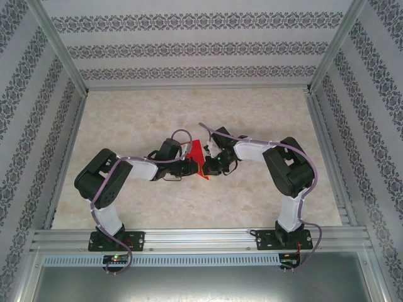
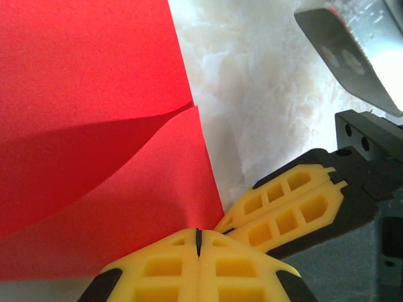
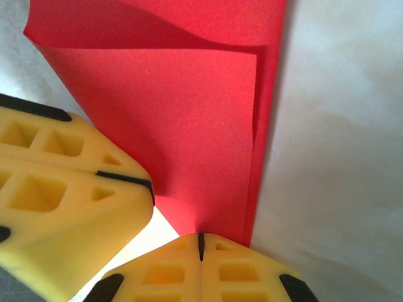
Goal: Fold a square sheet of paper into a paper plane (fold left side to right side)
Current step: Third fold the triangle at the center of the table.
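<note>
The square sheet of paper (image 1: pixel 196 154) is bright red and lies folded on the marble table between the two arms. In the left wrist view the paper (image 2: pixel 94 126) shows a loose flap curling up over a flat layer. My left gripper (image 2: pixel 198 236) is shut, its yellow tips touching the paper's near edge. My right gripper (image 3: pixel 201 240) is also shut, its tips on a narrow corner of the paper (image 3: pixel 189 126). The two grippers (image 1: pixel 192 168) (image 1: pixel 210 167) meet almost tip to tip. The right one's fingers (image 2: pixel 289 207) lie just right of the left tips.
The beige marble tabletop (image 1: pixel 189 113) stretches beyond the arms to patterned walls. Aluminium rails (image 1: pixel 195 239) edge the near side and both flanks. A grey metal part of the right wrist (image 2: pixel 352 56) hangs close above the table.
</note>
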`<act>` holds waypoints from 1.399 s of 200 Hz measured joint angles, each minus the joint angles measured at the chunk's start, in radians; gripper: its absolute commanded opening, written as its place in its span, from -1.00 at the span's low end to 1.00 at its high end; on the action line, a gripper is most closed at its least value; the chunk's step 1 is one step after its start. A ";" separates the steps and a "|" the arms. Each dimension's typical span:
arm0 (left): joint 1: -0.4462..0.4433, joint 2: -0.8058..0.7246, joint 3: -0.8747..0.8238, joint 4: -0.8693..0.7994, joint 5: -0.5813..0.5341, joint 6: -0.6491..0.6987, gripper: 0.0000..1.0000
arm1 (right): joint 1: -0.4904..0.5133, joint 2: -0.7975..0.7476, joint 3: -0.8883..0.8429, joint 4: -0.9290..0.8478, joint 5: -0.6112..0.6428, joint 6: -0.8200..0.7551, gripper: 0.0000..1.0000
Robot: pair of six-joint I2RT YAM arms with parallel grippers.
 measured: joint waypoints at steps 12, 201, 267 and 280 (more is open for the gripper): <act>0.000 0.006 0.000 0.002 -0.007 0.000 -1.00 | 0.002 0.000 0.003 -0.005 0.005 -0.003 -1.00; 0.078 -0.042 -0.031 -0.061 -0.120 0.176 -1.00 | 0.008 0.000 0.016 -0.033 0.029 -0.026 -1.00; 0.182 -0.088 -0.035 -0.132 -0.167 0.236 -1.00 | 0.008 0.000 0.016 -0.042 0.029 -0.026 -1.00; 0.195 -0.123 -0.036 -0.168 -0.185 0.243 -1.00 | 0.008 0.000 0.018 -0.045 0.031 -0.026 -1.00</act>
